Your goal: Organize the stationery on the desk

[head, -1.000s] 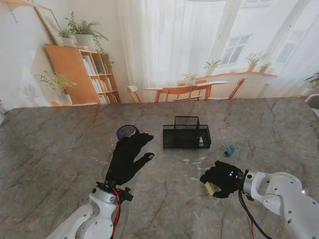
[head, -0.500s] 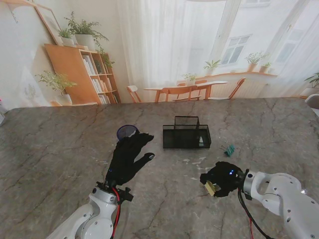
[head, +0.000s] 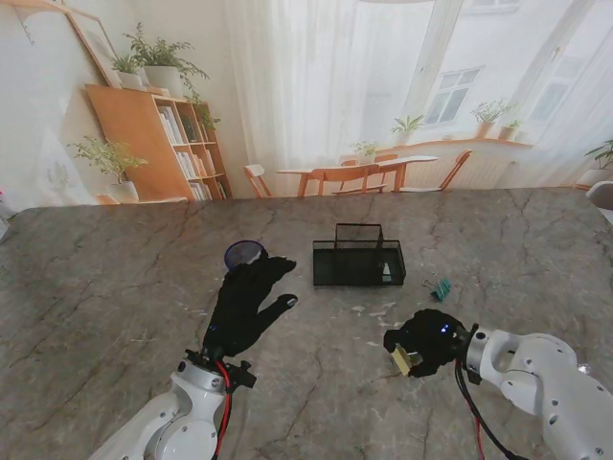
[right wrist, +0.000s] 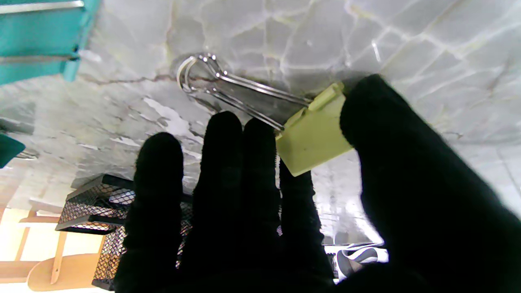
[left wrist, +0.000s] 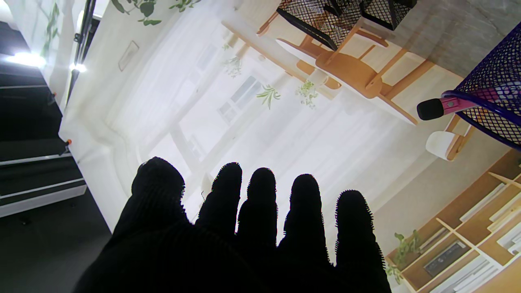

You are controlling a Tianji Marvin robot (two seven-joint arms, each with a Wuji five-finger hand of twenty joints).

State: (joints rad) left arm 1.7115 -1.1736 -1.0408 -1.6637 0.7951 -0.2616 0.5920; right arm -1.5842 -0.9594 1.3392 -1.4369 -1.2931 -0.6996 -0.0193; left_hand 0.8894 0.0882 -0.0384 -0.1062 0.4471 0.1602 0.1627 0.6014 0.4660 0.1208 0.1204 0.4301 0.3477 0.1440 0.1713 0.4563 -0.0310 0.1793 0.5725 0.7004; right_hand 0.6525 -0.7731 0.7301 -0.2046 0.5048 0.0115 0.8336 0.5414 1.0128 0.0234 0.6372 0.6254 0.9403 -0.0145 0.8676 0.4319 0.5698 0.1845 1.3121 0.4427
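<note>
My right hand (head: 424,341) is shut on a yellow binder clip (head: 403,359), low over the table near me on the right. In the right wrist view the yellow binder clip (right wrist: 313,135) is pinched between thumb and fingers, its wire handles against the marble. A black mesh organizer (head: 358,258) stands at the table's middle, farther from me. A teal binder clip (head: 441,288) lies to the organizer's right. My left hand (head: 246,304) hovers open, fingers spread, just short of a purple mesh pen cup (head: 244,254). A pink pen (left wrist: 437,108) sticks out of the cup (left wrist: 494,101).
The grey marble table (head: 105,287) runs wide on both sides. Small white flecks (head: 375,310) lie between the organizer and my right hand. A second teal object (right wrist: 40,36) shows close to the right hand in the right wrist view.
My right hand has closed further on the yellow clip. The left hand has not moved.
</note>
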